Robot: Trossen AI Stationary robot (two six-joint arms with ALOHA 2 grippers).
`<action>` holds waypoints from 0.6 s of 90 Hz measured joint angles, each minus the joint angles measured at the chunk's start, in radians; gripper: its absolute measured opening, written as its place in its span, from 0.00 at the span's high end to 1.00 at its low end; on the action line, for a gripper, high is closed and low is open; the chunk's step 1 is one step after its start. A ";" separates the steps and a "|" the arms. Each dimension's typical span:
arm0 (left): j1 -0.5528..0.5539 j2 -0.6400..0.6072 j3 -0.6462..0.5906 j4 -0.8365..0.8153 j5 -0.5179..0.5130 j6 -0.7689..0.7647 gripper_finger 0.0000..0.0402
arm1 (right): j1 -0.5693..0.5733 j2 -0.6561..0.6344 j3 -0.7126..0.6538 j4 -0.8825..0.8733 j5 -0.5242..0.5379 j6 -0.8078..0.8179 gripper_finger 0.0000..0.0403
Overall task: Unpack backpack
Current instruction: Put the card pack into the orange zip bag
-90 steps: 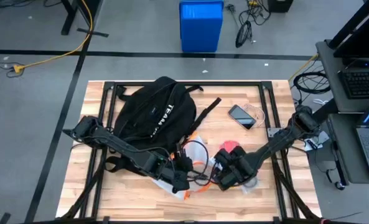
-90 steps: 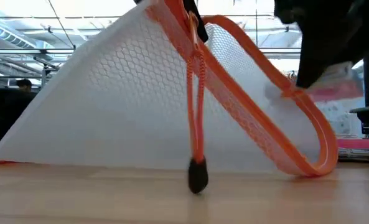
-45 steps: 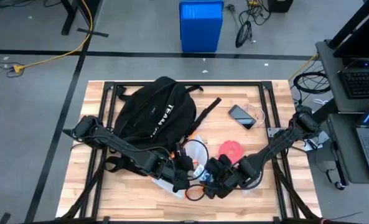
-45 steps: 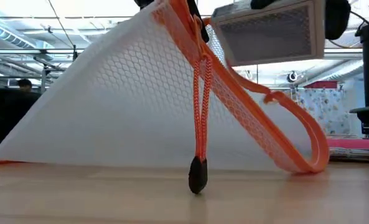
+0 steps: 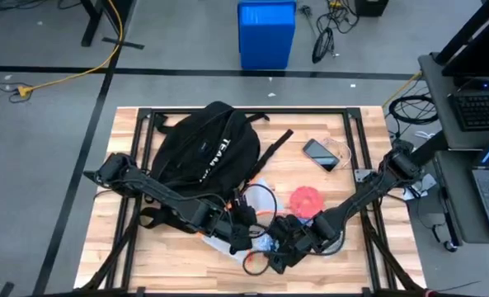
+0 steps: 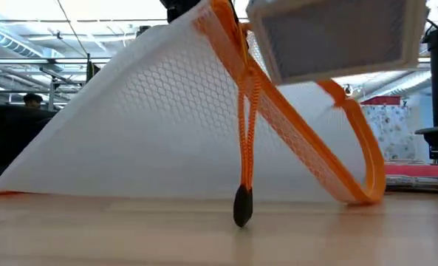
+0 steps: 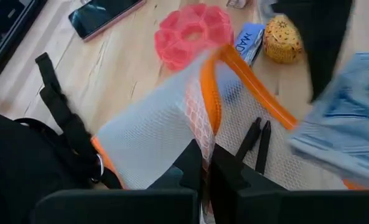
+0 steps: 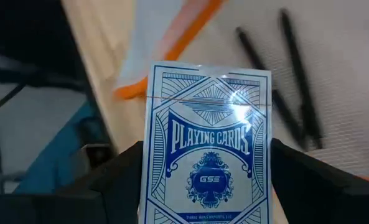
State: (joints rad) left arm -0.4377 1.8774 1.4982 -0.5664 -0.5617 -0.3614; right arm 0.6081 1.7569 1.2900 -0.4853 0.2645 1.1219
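Since a second ago the right pincer (image 5: pixel 279 254) has slid left toward the lower centre of the high view, clenched on one pack of playing cards (image 8: pixel 210 168). Beside it the left pincer (image 7: pixel 204 167) grips the edge of one white mesh pouch (image 6: pixel 152 125) — orange-trimmed, two pens (image 7: pixel 256 140) inside. One black backpack (image 5: pixel 201 148) lies slumped upper left on the tabletop (image 5: pixel 351 264), white lettering showing.

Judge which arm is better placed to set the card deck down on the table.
Right. The right gripper is shut on the card deck, just outside the mesh pouch. The left gripper is occupied pinching the pouch's orange rim, holding it up.
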 joint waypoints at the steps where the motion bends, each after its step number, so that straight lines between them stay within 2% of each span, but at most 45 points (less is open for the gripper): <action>1: 0.000 0.000 0.000 0.000 0.000 0.000 1.00 | 0.000 0.000 0.000 0.003 -0.001 -0.001 0.31; 15: 0.000 0.000 0.000 0.000 0.000 0.000 1.00 | -0.017 0.000 0.000 -0.042 0.010 -0.004 0.31; 33: 0.000 0.000 0.000 0.000 0.008 0.001 1.00 | -0.049 0.000 0.000 -0.161 0.102 0.033 0.31; 54: 0.000 0.000 0.000 0.005 0.008 0.002 1.00 | -0.098 0.027 0.000 -0.169 0.188 0.002 0.31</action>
State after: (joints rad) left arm -0.4377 1.8774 1.4982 -0.5617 -0.5533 -0.3599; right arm 0.5103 1.7842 1.2903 -0.6545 0.4529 1.1242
